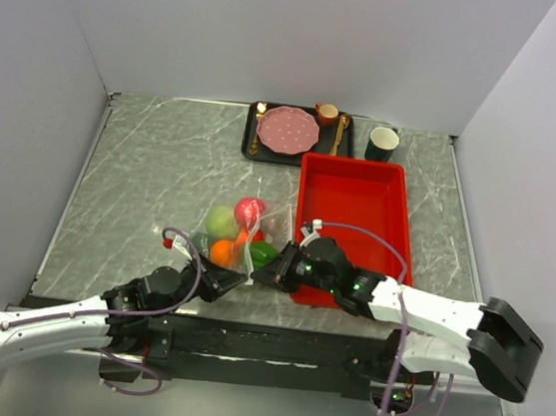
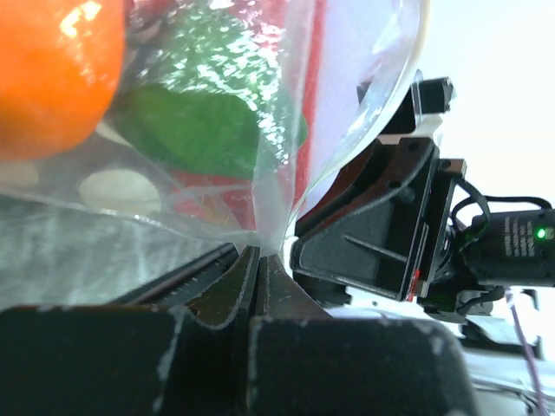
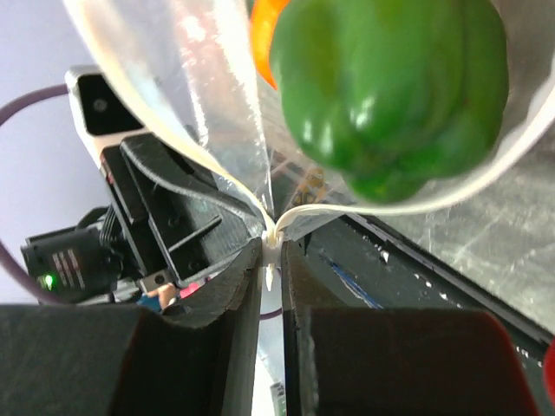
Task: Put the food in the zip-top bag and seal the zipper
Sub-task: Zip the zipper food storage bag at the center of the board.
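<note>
The clear zip-top bag (image 1: 238, 232) lies at the table's near middle with the food inside: pale green cabbage (image 1: 220, 222), red apple (image 1: 250, 209), orange (image 1: 223, 252) and green pepper (image 1: 264, 253). My left gripper (image 1: 231, 280) is shut on the bag's near edge; its wrist view shows the plastic (image 2: 269, 234) pinched between the jaws, with the orange (image 2: 52, 69) and a green fruit (image 2: 204, 130) behind. My right gripper (image 1: 269, 272) is shut on the white zipper (image 3: 276, 234), just below the green pepper (image 3: 390, 87). The two grippers sit close together.
A red tray (image 1: 353, 212) stands just right of the bag, under my right arm. At the back a dark tray (image 1: 248, 142) holds a pink plate (image 1: 288, 130), cutlery and a small orange cup (image 1: 327, 112). A dark green cup (image 1: 383, 142) stands beside it.
</note>
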### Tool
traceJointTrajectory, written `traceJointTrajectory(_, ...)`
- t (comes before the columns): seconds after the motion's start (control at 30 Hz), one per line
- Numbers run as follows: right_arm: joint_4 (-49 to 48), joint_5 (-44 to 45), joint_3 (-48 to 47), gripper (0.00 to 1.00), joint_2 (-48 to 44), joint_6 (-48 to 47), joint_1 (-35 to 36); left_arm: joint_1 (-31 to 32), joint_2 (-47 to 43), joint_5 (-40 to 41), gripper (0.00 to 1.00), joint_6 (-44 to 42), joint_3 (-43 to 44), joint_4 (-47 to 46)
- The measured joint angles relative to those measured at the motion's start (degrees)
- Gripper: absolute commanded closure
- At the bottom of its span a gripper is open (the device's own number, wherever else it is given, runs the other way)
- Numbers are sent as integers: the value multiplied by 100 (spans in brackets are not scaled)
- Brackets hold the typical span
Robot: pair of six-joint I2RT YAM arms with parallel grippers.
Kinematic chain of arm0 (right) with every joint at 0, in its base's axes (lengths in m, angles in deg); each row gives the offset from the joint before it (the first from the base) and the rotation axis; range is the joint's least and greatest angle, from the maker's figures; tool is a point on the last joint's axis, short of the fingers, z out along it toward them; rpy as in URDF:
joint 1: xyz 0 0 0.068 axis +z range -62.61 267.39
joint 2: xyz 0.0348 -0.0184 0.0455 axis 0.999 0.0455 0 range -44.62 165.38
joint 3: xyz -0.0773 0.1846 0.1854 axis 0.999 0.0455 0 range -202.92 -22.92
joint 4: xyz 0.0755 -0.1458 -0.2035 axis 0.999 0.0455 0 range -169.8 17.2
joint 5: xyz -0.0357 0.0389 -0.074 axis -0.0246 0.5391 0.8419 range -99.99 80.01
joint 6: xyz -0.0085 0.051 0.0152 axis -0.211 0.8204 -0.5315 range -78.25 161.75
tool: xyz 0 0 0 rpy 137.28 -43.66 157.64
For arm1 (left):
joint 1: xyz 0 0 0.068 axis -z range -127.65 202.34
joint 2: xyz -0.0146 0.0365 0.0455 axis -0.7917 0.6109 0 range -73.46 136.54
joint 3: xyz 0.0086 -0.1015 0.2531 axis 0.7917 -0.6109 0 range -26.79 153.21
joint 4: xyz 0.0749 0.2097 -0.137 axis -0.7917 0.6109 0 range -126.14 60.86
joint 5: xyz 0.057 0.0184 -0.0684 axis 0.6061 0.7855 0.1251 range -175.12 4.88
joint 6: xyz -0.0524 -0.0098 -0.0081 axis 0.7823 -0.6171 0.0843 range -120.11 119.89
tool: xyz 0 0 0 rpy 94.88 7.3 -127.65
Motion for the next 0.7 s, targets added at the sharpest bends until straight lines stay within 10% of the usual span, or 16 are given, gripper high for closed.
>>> traceJointTrajectory(0.7,881,1862,660,100,-1919,761,319,-588,1947,-1812,99,-1178,953,-1106)
